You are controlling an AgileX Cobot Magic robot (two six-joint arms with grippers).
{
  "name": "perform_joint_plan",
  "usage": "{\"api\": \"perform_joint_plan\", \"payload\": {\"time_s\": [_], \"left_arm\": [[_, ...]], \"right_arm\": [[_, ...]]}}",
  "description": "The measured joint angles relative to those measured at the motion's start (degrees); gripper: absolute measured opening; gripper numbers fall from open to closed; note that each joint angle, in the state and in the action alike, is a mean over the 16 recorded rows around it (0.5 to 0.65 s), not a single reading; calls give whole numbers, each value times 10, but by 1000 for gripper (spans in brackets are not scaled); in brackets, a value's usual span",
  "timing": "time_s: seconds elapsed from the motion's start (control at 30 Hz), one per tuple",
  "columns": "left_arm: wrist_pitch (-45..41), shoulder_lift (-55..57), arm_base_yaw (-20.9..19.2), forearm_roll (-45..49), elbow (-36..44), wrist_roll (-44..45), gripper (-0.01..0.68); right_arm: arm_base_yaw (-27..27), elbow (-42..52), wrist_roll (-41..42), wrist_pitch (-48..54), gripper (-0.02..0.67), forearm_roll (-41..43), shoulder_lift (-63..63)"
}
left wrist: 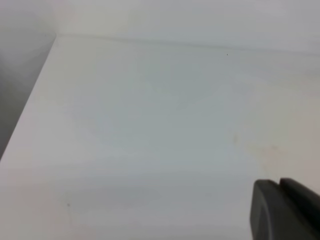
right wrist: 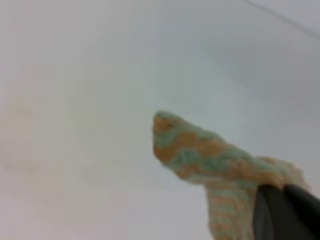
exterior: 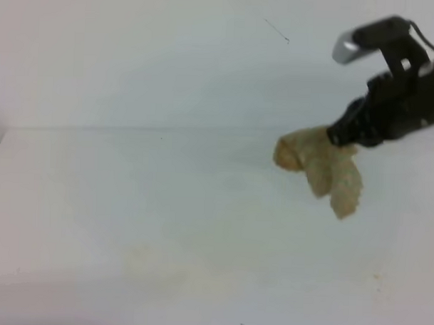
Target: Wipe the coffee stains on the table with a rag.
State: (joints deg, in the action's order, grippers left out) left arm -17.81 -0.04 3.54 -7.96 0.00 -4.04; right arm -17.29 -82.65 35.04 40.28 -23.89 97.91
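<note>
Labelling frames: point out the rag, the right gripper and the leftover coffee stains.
rag [exterior: 322, 165]: exterior high view, middle of the hanging cloth.
right gripper [exterior: 339, 135]: exterior high view, tips pinching the rag's top.
coffee stains [exterior: 156, 264]: exterior high view, faint tan smear.

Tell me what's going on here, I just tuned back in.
The right gripper is shut on the rag, holding it bunched and hanging above the table. Only pale tan smears of the coffee stains show on the near part of the table, left of the rag. The rag is not on them. The left gripper shows only as a dark edge in its own wrist view, holding nothing visible; whether its fingers are open I cannot tell.
</note>
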Motion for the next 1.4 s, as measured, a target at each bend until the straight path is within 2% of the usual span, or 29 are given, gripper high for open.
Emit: {"api": "perform_joint_plan", "payload": {"time_s": [0.17,0.33,0.67,0.8,0.93,1.23,1.4], "left_arm": [[0,0,0,0,0,0,-2],[0,0,0,0,0,0,-2],[0,0,0,0,0,0,-2],[0,0,0,0,0,0,-2],[0,0,0,0,0,0,-2],[0,0,0,0,0,0,-2],[0,0,0,0,0,0,-2]], "right_arm": [[0,129,11,-85,11,-15,-36],[0,208,23,-133,45,-27,-45],[0,245,35,-128,276,-34,-83],[0,239,31,-104,311,-32,-134],[0,234,19,-83,264,-27,-211],[0,273,-75,-60,49,51,-411],[0,320,-145,-61,10,113,-484]]}}
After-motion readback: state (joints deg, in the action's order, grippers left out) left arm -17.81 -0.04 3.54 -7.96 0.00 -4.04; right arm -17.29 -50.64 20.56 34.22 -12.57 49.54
